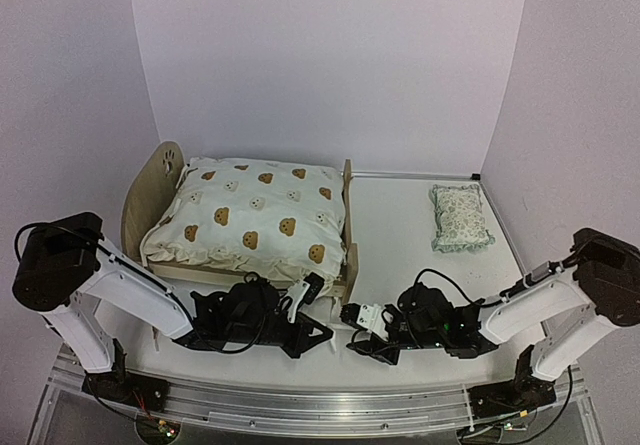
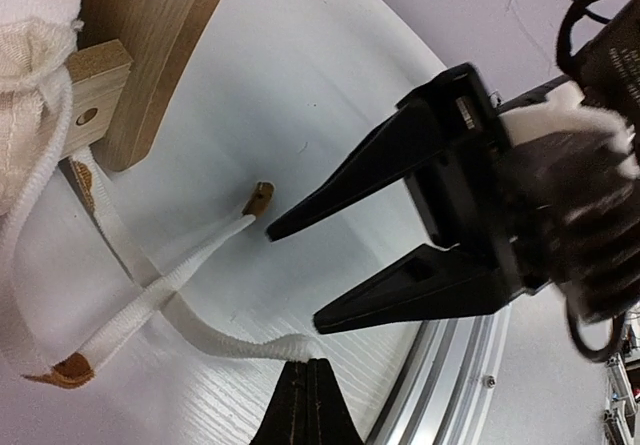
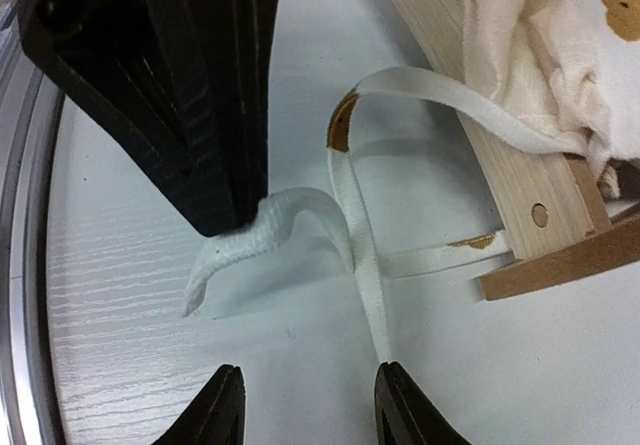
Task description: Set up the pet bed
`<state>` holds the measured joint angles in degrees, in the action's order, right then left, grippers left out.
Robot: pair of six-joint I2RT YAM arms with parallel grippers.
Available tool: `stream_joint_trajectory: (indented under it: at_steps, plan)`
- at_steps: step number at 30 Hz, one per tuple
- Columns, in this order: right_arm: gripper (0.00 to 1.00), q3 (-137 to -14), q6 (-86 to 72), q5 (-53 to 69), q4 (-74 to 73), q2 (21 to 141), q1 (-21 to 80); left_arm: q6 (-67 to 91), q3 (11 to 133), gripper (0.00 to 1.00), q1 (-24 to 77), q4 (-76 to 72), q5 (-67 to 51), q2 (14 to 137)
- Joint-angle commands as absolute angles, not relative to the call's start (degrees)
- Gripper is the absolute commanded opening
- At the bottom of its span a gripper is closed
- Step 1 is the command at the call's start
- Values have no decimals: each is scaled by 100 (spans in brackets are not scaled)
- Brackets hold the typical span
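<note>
Observed light plywood pet bed (image 1: 150,193), tall rounded headboard with paw-print cutout, standing left of centre on white surface (image 1: 400,255). Headboard to the left, low footboard to the right.

Noted cream bear-print ruffled quilt (image 1: 250,215) spread over the bed from headboard to footboard and draped over the near rail.

Logged small green-patterned pillow (image 1: 460,217) lying well apart from the bed, toward the far right corner of the surface.

Found both arms reaching low toward the near footboard corner of the bed, tips pointed at each other.

Found left pincer (image 2: 312,385) clamped narrow on the end of a white flat woven strap (image 2: 235,338) trailing from the bed corner across the surface. Confirmed same grip in right wrist view: strap pinched, short free tail drooping toward the surface.

Found right pincer (image 3: 310,370) parted to a middling gap, holding nothing. Traced second white strap (image 3: 362,260), brown-tipped, running down to just beside one of its fingers (image 3: 400,405). Could not tell whether touching.

Noted one more brown-tipped strap end lying flat by the bed leg.
</note>
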<state>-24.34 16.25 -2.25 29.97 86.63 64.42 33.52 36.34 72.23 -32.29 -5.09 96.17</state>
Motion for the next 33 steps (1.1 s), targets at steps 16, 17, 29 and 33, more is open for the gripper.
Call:
stream_joint_trajectory:
  at_steps: [16,17,29,33]
  plan:
    - [43,-2606,2734,1,5086,9671,6470,3560,3507,0,7076,-3342,-819,8990]
    - [43,-2615,2742,0,5089,9680,6472,3558,3505,0,7071,-3345,-824,8979]
    - [49,-2855,2914,-744,5300,10111,6462,3567,3455,0,7062,-3399,-856,8938]
    - [49,-2981,2957,-871,5433,10346,6466,3593,3437,0,7064,-3467,-876,8945]
